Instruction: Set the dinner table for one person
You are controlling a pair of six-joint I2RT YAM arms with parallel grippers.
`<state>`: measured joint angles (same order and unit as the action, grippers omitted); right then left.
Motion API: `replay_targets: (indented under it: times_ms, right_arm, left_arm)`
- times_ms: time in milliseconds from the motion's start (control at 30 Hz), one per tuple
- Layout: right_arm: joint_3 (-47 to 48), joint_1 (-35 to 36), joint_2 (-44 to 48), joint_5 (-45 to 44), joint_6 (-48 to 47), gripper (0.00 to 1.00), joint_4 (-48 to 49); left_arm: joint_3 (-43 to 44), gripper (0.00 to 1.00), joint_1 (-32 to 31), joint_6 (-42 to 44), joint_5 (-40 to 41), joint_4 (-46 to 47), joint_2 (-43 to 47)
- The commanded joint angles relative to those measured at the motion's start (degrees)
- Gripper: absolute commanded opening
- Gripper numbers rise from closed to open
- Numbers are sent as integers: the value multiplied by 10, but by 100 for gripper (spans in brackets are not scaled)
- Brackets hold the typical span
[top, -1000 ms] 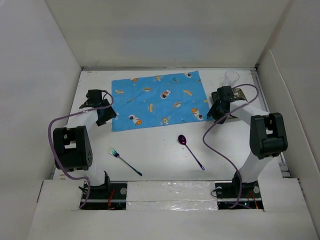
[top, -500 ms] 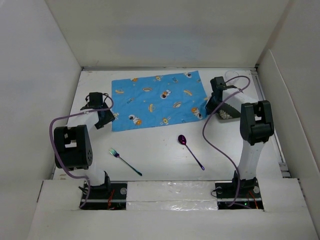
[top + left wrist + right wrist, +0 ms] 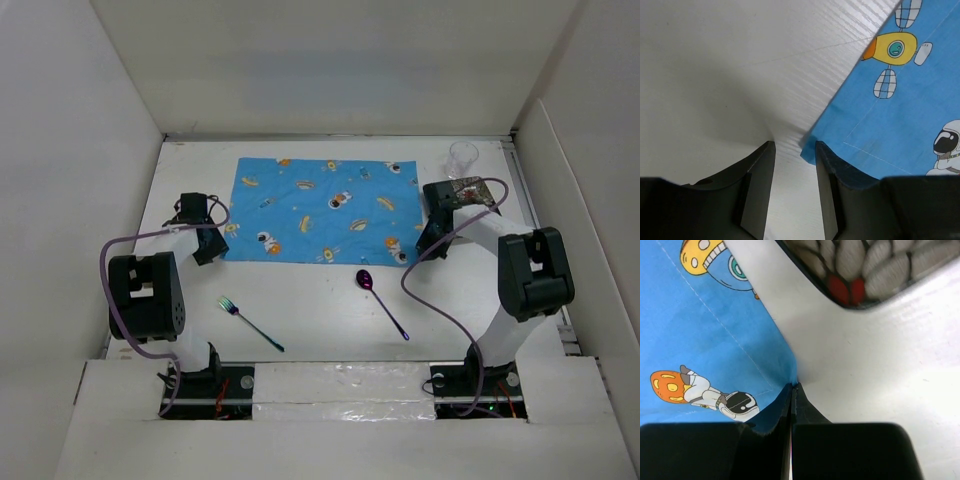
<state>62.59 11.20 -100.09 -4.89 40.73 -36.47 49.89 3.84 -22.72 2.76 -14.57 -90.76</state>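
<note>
Placemat-laying seems in hand: the cartoon-print placemat [image 3: 320, 210] lies far-centre on the white dinner table [image 3: 300, 300]. The right gripper [image 3: 791, 387] pinches its near right corner, and the left gripper [image 3: 794, 150] stands spread at the near left corner. Next likely calls for releasing.

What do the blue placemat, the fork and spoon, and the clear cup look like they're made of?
The placemat looks like matte printed cloth: it has a stitched hem and a soft fold at its corner. The fork and spoon look like metal, with a shiny iridescent purple-blue finish. The cup is see-through, either glass or plastic; I cannot tell which.
</note>
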Motion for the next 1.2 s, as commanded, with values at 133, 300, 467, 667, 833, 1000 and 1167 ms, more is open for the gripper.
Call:
replay_targets:
  times_ms: [133,300,467,667,833,1000,1167]
  right_arm:
    - [-47,3,40,-2,-35,0,27]
    - [-54,-2,46,6,-46,0,45]
    - [-56,-2,46,17,-57,0,55]
    - [-59,-2,47,25,-57,0,64]
    - [-56,-2,50,25,-59,0,64]
    - [-68,-7,61,27,-61,0,59]
    - [-97,-18,94,25,-61,0,55]
  left_arm:
    - [-12,39,0,4,15,-30,3]
    - [-1,40,0,4,-7,-16,-19]
    - [-8,39,-6,7,-61,-7,-18]
    - [-11,29,-11,15,-77,-12,-25]
    - [-13,0,-17,7,-58,-12,-24]
    - [-12,0,-17,4,-51,-30,1]
    - [-30,0,-22,1,-42,-65,54]
